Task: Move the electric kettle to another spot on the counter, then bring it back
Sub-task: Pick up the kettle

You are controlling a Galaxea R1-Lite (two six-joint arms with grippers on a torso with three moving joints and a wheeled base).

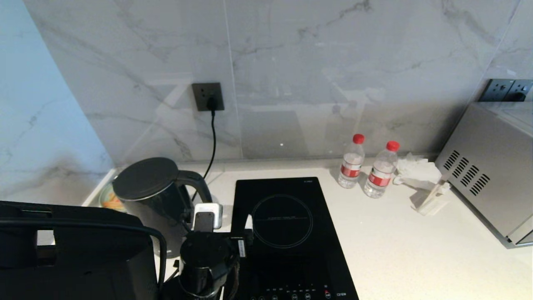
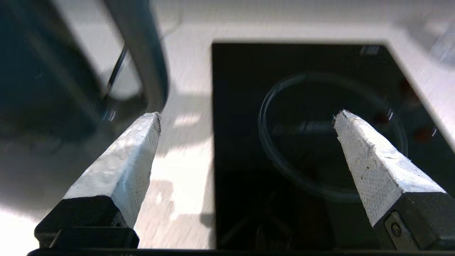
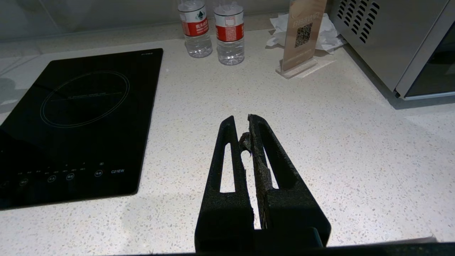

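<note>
Electric kettle sits on counter left of hob, left hand spread wide, empty, beside its handle; right hand pinched closed.

This is a kitchen, probably in a flat or a rented apartment. A white speckled stone counter runs along walls covered with grey-veined marble panels. A black glass induction hob with one cooking ring and touch buttons is set into the counter. An electric kettle stands to the left of the hob, and a black cord goes up to a dark wall socket. At the right stands a steel microwave oven. Near it are two water bottles with red caps and a small card stand with a QR code.
</note>
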